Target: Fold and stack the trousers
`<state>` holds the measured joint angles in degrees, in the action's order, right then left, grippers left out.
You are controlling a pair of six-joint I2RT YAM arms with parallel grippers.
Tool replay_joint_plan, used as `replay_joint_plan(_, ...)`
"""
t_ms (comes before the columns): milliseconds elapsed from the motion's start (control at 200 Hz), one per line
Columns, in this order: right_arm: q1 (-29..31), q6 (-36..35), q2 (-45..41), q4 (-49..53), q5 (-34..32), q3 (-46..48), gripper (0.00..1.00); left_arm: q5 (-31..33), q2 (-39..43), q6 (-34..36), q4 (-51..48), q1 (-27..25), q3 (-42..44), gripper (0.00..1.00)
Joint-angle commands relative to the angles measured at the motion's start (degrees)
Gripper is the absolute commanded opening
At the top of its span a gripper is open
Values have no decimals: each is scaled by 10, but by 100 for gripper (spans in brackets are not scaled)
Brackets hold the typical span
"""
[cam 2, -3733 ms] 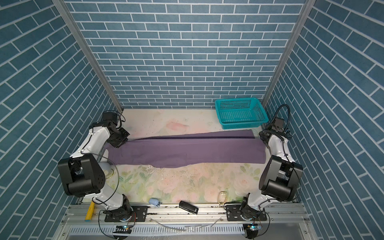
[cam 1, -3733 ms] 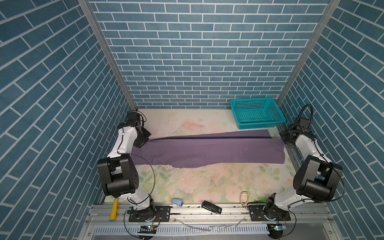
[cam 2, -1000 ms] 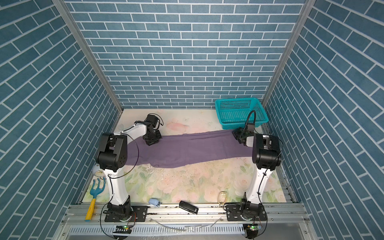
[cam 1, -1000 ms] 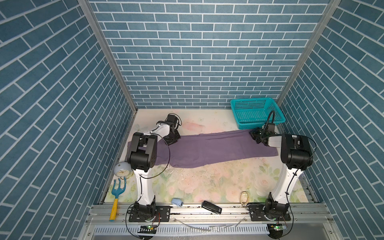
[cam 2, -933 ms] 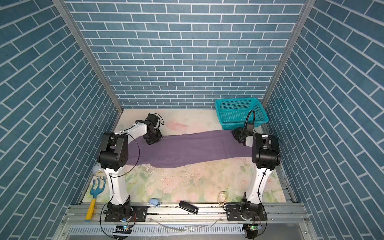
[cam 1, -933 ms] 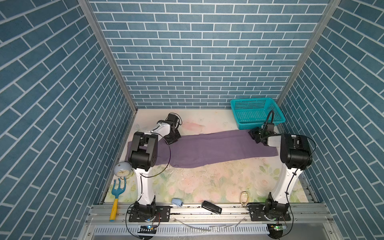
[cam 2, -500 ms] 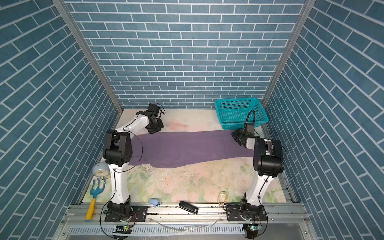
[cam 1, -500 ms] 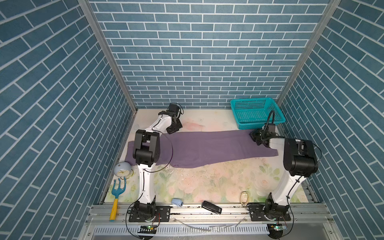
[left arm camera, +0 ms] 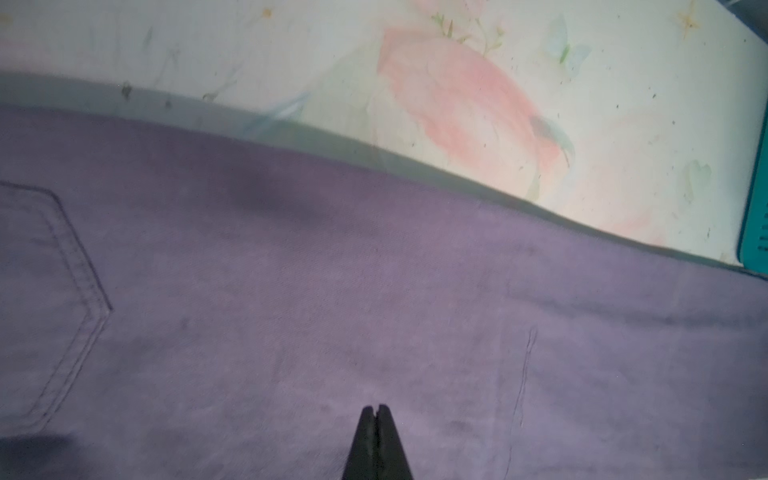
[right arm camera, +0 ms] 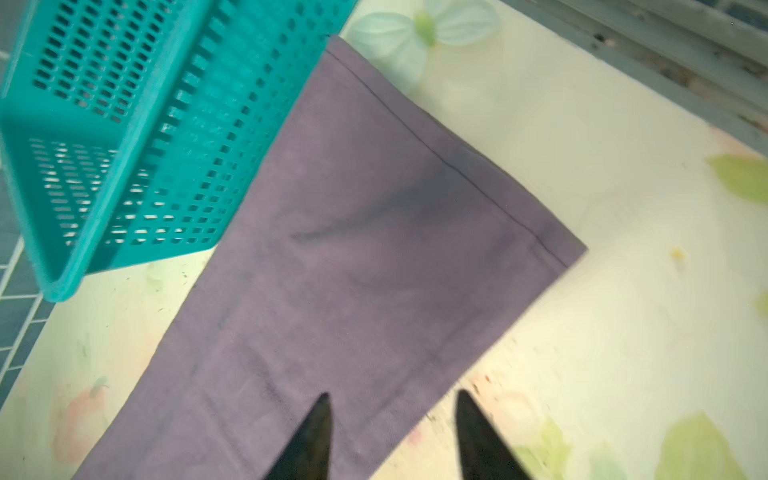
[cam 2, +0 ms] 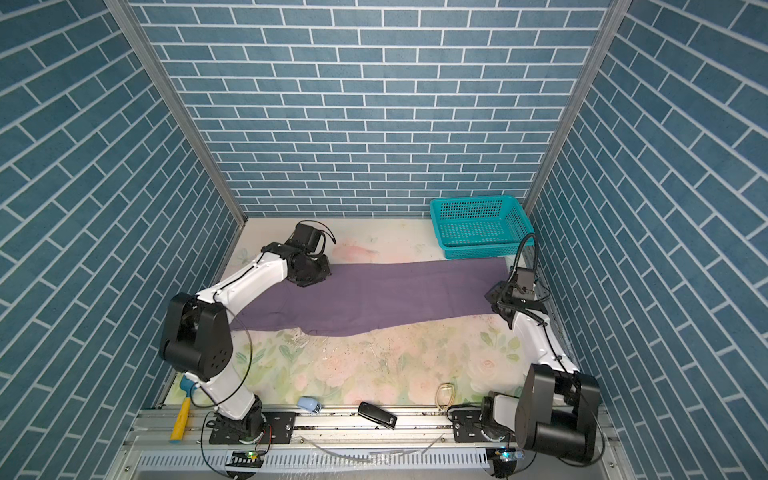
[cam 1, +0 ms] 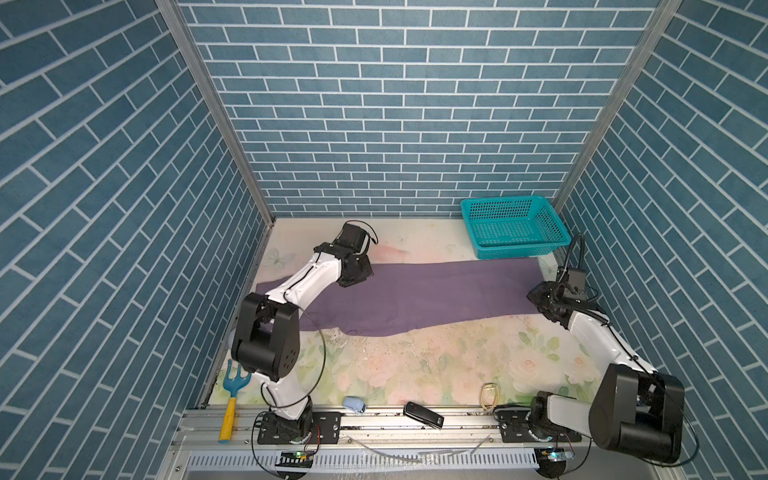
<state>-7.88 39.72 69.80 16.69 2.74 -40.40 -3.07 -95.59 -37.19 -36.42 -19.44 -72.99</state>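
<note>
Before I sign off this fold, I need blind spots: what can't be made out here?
- Waist end of the muted purple soft-fabric trousers: the white left arm partly covers it in both top views.
- Left gripper: left wrist view's edge cuts it off; tips together, contact with cloth unclear.
- Right gripper: open, but height above the cloth unclear in the right wrist view.
- Small pale blue object by the front rail: too small to identify.

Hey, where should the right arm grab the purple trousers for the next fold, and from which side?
Probably the hem end of the trousers, approached from above on the right. They lie flat in one long strip, and that end's stitched edge is free, with bare table beyond it. The open right gripper hangs by its near corner.
</note>
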Motion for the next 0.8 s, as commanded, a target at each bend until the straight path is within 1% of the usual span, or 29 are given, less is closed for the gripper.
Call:
replay_joint_plan(0, 1, -23, -12, 69, -38, 2, 63, 38, 76, 10, -20, 8, 59, 27)
replay_joint_plan(45, 1, -25, -6, 83, -47, -3, 67, 49, 112, 12, -25, 10, 83, 41)
replay_joint_plan(90, 1, -25, 4, 93, -54, -7, 70, 59, 146, 13, -34, 15, 103, 51)
replay_joint_plan(135, 1, -24, 18, 97, -54, -12, 72, 66, 177, 12, -42, 23, 122, 58)
replay_joint_plan(180, 0, -24, 33, 96, -48, -15, 72, 65, 205, 11, -50, 38, 138, 61)
replay_joint_plan(230, 0, -21, 49, 93, -43, -18, 73, 59, 229, 11, -58, 58, 156, 62)
replay_joint_plan(295, 0, -20, 65, 80, -39, -18, 74, 43, 256, 11, -62, 97, 180, 63)
replay_joint_plan(390, 0, -18, 83, 65, -40, -23, 76, 22, 282, 14, -63, 146, 212, 65)
replay_joint_plan(465, 0, -18, 98, 58, -43, -33, 77, 9, 296, 19, -61, 174, 232, 67)
replay_joint_plan(545, 0, -20, 117, 55, -46, -44, 78, 5, 301, 27, -62, 190, 247, 69)
replay_joint_plan(630, -1, -20, 137, 52, -54, -57, 78, 0, 296, 36, -62, 198, 257, 68)
replay_joint_plan(725, -8, -19, 145, 48, -64, -63, 78, -17, 294, 38, -52, 202, 267, 60)
replay_joint_plan(790, -23, -12, 145, 35, -58, -60, 78, -34, 296, 41, -39, 202, 269, 56)
